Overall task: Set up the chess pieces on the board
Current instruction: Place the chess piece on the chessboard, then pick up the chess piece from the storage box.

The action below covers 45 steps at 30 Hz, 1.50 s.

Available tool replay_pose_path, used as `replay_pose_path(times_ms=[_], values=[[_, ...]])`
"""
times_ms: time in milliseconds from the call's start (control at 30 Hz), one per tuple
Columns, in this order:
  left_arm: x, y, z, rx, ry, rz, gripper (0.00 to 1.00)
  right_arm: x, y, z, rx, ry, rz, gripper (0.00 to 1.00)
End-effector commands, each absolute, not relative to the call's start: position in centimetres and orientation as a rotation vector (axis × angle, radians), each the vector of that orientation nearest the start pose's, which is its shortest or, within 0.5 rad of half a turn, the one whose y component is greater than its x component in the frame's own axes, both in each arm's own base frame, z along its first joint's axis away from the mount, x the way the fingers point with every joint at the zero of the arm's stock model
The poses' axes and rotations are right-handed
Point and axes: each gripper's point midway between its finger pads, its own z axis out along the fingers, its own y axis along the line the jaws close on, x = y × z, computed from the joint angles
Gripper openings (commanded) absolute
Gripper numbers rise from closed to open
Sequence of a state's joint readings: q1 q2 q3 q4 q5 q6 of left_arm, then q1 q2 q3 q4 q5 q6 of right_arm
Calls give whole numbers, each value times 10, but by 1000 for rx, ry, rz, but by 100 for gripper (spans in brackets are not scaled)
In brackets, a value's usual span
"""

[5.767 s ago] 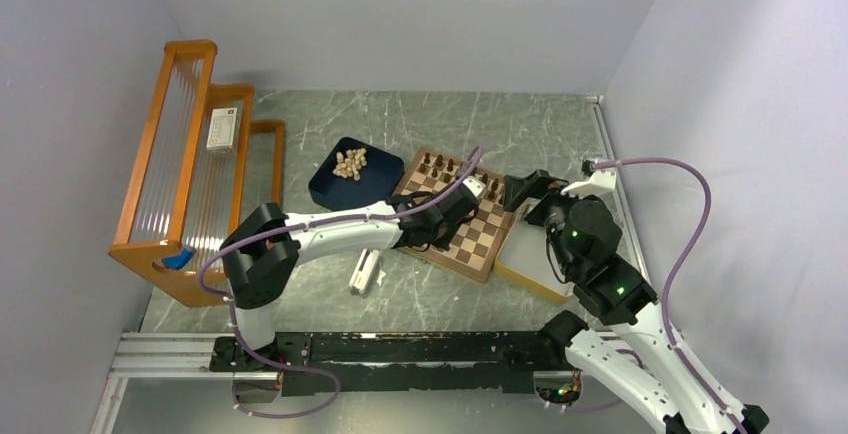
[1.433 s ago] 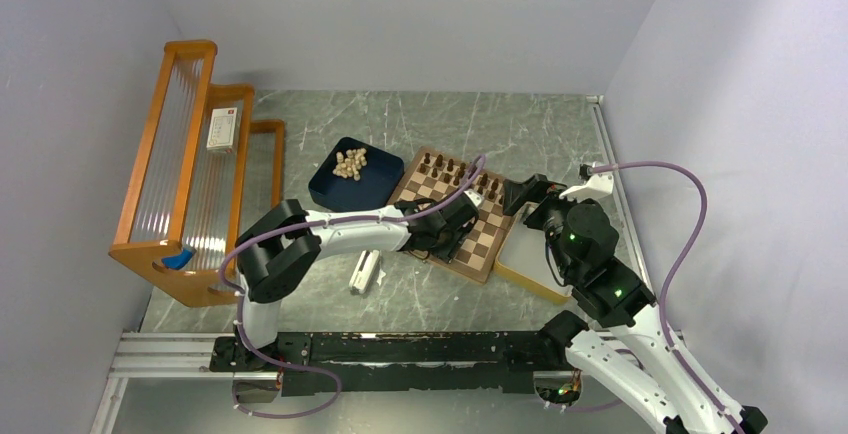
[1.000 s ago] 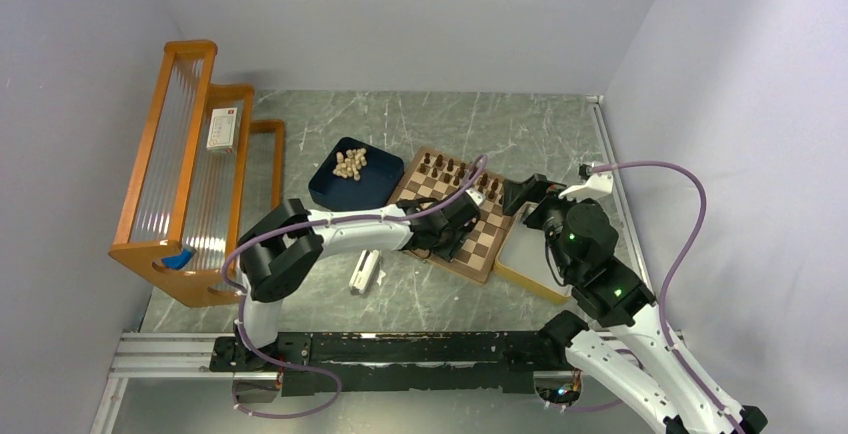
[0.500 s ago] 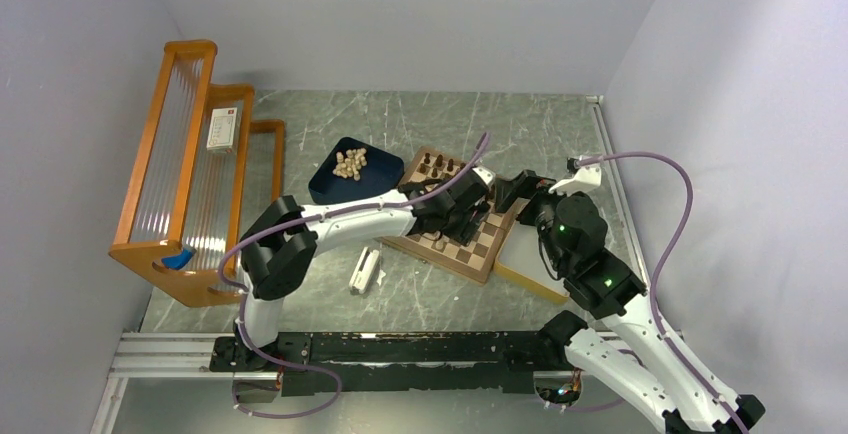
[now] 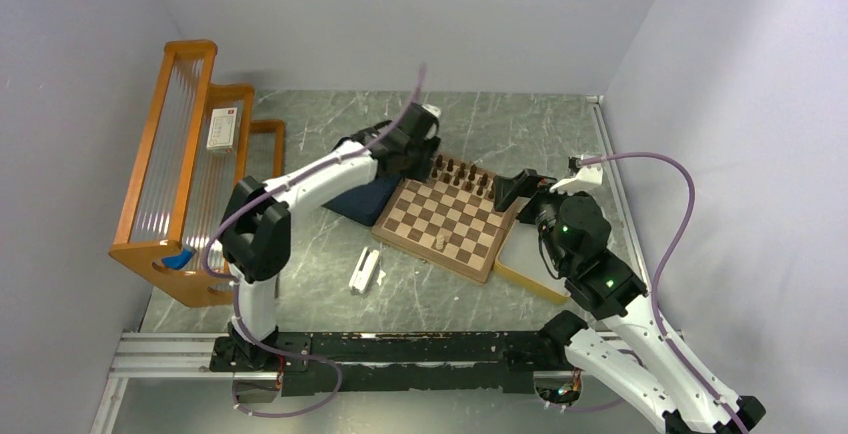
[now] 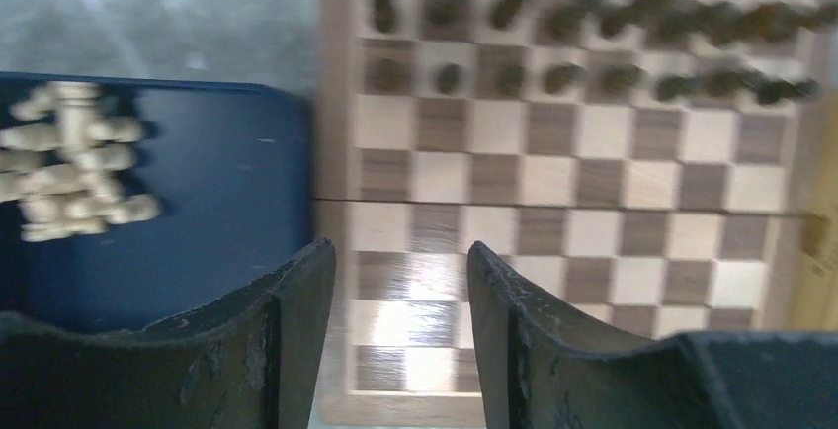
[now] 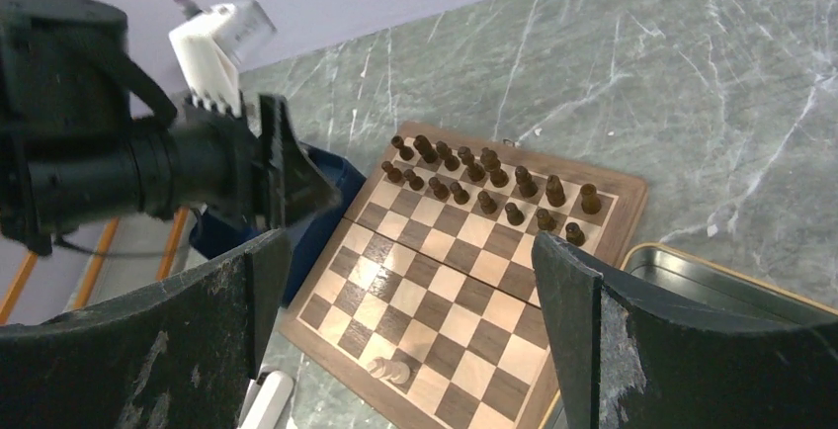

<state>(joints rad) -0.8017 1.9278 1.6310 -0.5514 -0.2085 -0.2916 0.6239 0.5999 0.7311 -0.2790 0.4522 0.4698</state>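
Square wooden chessboard (image 5: 445,226): checkered in light tan and dark brown squares, framed by a mid-brown rim.

Small turned dark brown wooden pieces (image 7: 474,187) are noted on the board. A single pale tan wooden piece (image 7: 388,370) is noted on a dark square.

A heap of pale tan pieces (image 6: 69,157) is recorded in the dark blue rectangular tray (image 6: 217,212).

Stone-look tabletop (image 5: 520,124): grey-green, veined in white.

Stepped wooden rack (image 5: 150,154): orange-brown, with clear ribbed panels.

Shallow metal tray (image 7: 712,286): silver inside, pale yellow at the rim.

Left arm (image 5: 320,174) and right arm (image 5: 650,354): white shells, black joints. The cables (image 5: 690,214) are seen as purple.
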Motion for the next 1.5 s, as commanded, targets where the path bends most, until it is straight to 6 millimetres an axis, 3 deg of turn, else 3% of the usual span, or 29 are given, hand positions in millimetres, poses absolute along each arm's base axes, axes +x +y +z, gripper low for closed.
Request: replay_pose_path(times_ms=[0, 200, 333, 433, 833, 1467], values=[[401, -290, 172, 417, 2328, -236, 55, 253, 112, 298, 209, 1661, 471, 97], [445, -238, 164, 289, 2357, -188, 49, 258, 127, 293, 167, 1692, 507, 97], [469, -205, 142, 204, 2400, -143, 47, 261, 136, 283, 146, 1730, 516, 97], [476, -192, 126, 179, 2442, -138, 44, 263, 142, 275, 126, 1757, 525, 97], [456, -176, 65, 176, 2573, -130, 35, 268, 149, 264, 114, 1792, 526, 96], [452, -175, 33, 196, 2641, -103, 30, 268, 153, 257, 93, 1827, 521, 96]])
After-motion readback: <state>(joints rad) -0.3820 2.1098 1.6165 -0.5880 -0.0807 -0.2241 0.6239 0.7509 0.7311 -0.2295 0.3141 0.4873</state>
